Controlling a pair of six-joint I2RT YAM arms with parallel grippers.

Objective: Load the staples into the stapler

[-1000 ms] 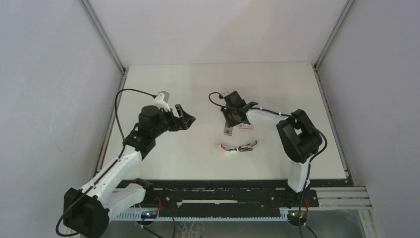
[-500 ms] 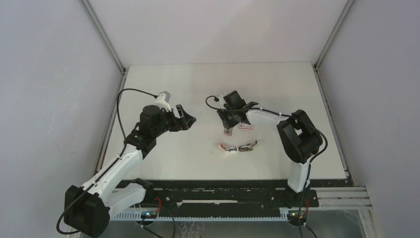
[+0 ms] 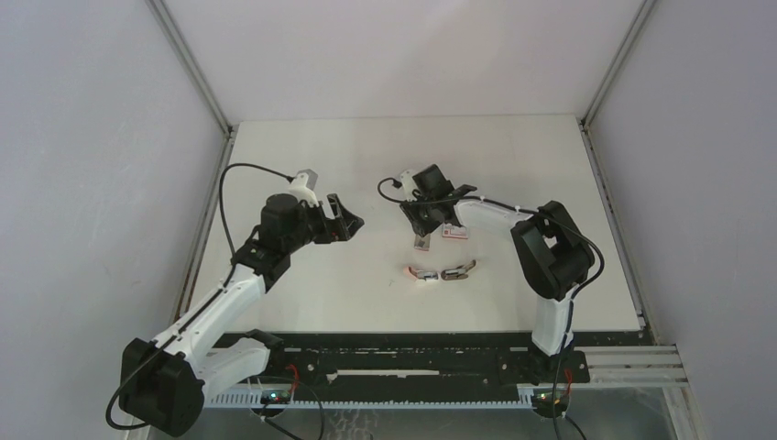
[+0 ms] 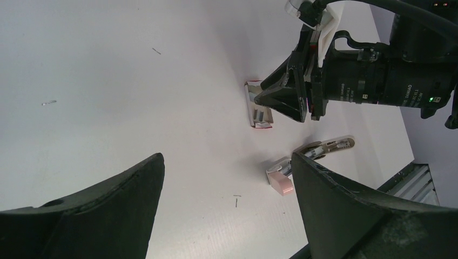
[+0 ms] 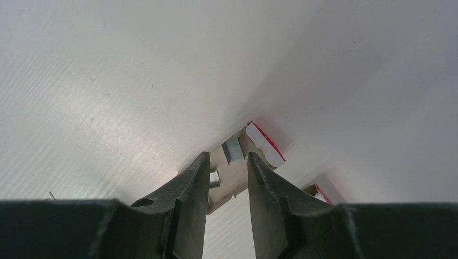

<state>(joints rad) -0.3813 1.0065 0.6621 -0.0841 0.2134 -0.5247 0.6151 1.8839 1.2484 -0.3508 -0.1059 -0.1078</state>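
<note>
Step in hand, by judgement: fetching staples.
- Right gripper (image 5: pixel 228 157) is low over the open box tray (image 5: pixel 231 181). Its jaws are narrowly parted and nothing is clearly pinched. A staple strip (image 5: pixel 232 149) lies in the tray.
- Left gripper (image 4: pixel 227 162) is spread wide and empty, well apart.
- Stapler (image 3: pixel 420 273) lies nearer the bases, beside a dark tool (image 3: pixel 458 270).

Next move calls for a fine nip on one thin strip.

White table (image 3: pixel 513 165) carries stray staple bits (image 4: pixel 48 102). Pale grey walls stand around it.

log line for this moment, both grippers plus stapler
left gripper: open, empty | right gripper: part open, low over staples in tray | stapler: on table, untouched
</note>
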